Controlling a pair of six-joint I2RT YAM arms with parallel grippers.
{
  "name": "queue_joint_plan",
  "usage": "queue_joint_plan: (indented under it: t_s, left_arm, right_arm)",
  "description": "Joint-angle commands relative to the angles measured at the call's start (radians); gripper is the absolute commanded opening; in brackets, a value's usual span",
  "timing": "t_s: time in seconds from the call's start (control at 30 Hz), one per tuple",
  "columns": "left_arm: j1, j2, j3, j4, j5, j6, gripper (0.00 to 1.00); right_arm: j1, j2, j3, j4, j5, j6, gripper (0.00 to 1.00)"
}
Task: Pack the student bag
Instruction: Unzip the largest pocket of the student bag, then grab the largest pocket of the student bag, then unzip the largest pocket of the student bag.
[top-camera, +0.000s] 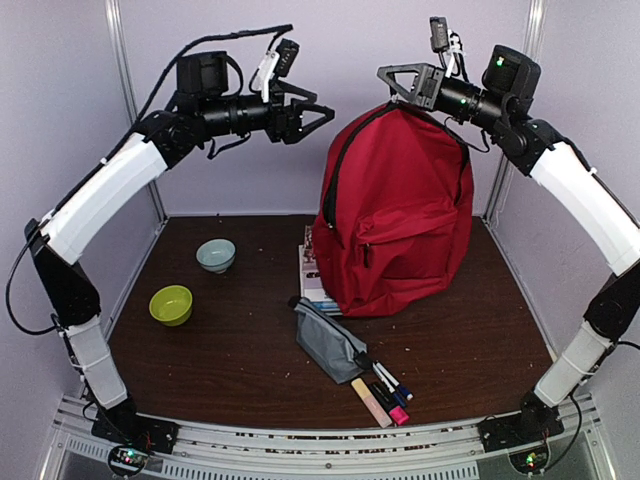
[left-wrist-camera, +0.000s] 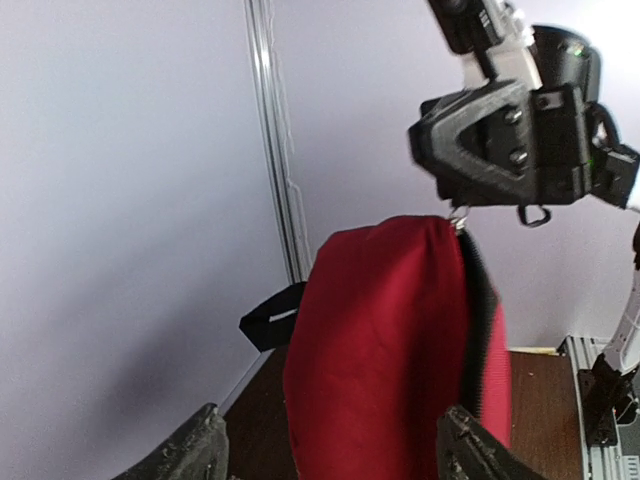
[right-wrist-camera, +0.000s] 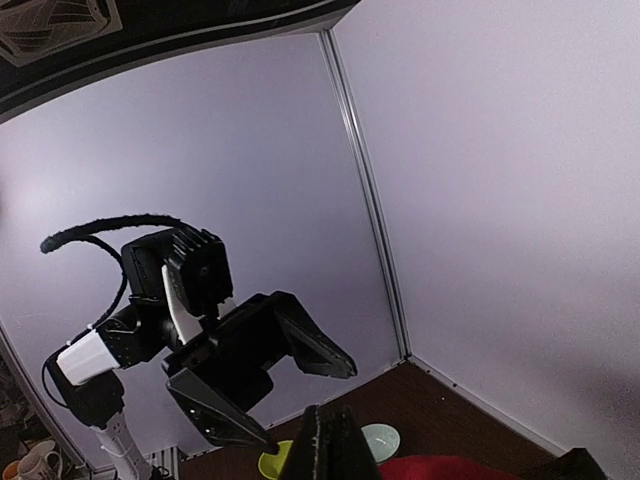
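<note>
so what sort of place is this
Most likely a robot lab test cell: plain pale walls box in a brown table, a left arm and right arm are bolted at its near edge, and a red backpack stands staged.

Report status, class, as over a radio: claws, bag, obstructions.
Left claw open, clear of the student bag. Right claw shut on its top; bag upright. Grey pouch and pens lie in front, not packed.
</note>
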Motion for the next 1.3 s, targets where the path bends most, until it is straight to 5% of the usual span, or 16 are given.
queue_joint_plan:
  t_s: [0.0, 0.1, 0.4, 0.5, 0.73, 0.83, 0.93, 0.97, 1.27]
  left_arm:
    - [-0.001, 0.059, 0.06, 0.034, -0.098, -0.055, 0.71]
    - [-0.01, 0.089, 0.054, -0.005, -0.144, -0.036, 0.71]
    - [-0.047, 0.098, -0.04, 0.026, 0.108, -0.013, 0.97]
    - [-0.067, 0.105, -0.048, 0.013, 0.146, 0.023, 0.98]
    - [-0.092, 0.146, 0.001, -0.104, -0.243, 0.21, 0.97]
    - [-0.092, 0.156, 0.003, -0.111, -0.3, 0.242, 0.76]
    - [-0.092, 0.148, -0.003, -0.108, -0.303, 0.23, 0.14]
    - [-0.092, 0.138, -0.01, -0.097, -0.305, 0.219, 0.0]
    - [-0.091, -0.08, -0.281, 0.175, -0.421, 0.197, 0.0]
  right_arm:
    - [0.009, -0.016, -0.001, 0.059, -0.033, -0.032, 0.0]
    - [0.011, -0.025, -0.047, 0.085, -0.043, -0.023, 0.0]
    - [0.014, -0.045, -0.114, 0.075, -0.01, -0.05, 0.0]
    - [0.015, -0.039, -0.109, 0.066, 0.007, -0.055, 0.0]
    - [0.031, -0.044, -0.115, 0.078, -0.012, -0.052, 0.0]
    - [0.03, -0.061, -0.136, 0.09, -0.017, -0.053, 0.0]
    - [0.028, -0.083, -0.152, 0.079, 0.001, -0.073, 0.0]
    - [0.024, -0.092, -0.162, 0.072, 0.023, -0.079, 0.0]
    - [-0.173, -0.264, -0.415, 0.09, 0.329, -0.009, 0.0]
